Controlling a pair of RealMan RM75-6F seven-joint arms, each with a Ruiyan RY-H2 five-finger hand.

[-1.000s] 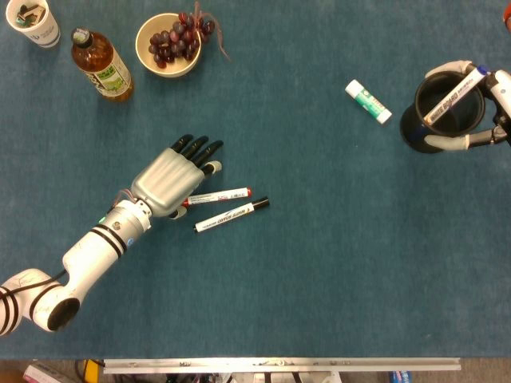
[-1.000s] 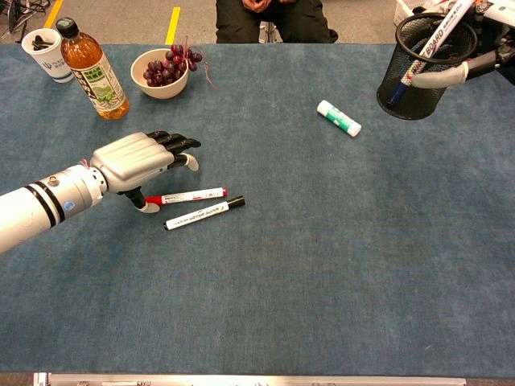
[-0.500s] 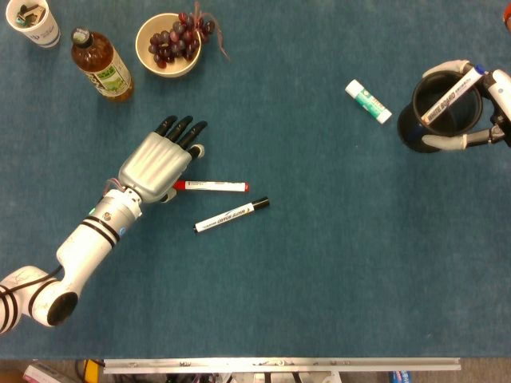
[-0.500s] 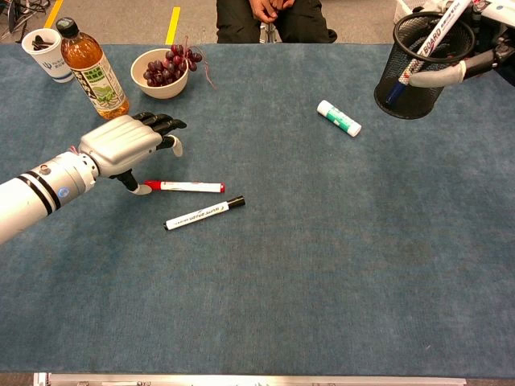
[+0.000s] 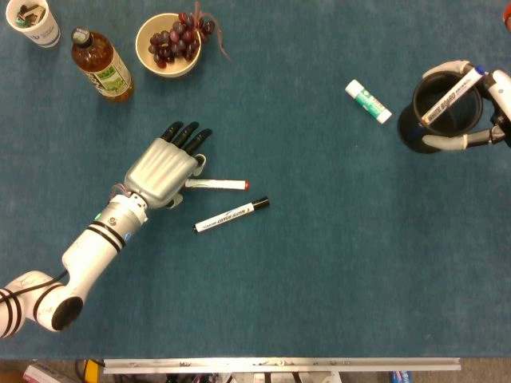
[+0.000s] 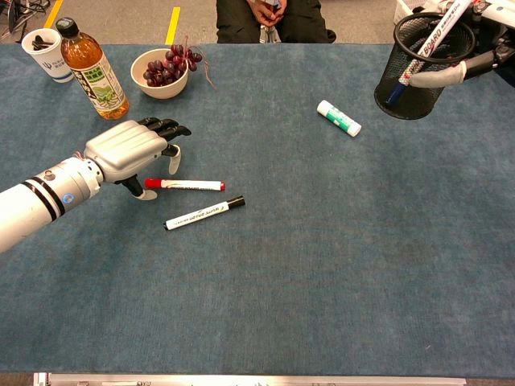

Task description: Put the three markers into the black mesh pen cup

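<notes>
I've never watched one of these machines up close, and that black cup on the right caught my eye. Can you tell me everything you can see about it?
The black mesh pen cup is a round, open-topped holder of dark wire mesh, see-through in the chest view. It is held in the air above the table's far right, tilted a little rather than fully upright. The right hand holds it, one pale finger wrapped across its side. A white marker leans inside, poking above the rim. A glue stick lies apart, to its left.
</notes>
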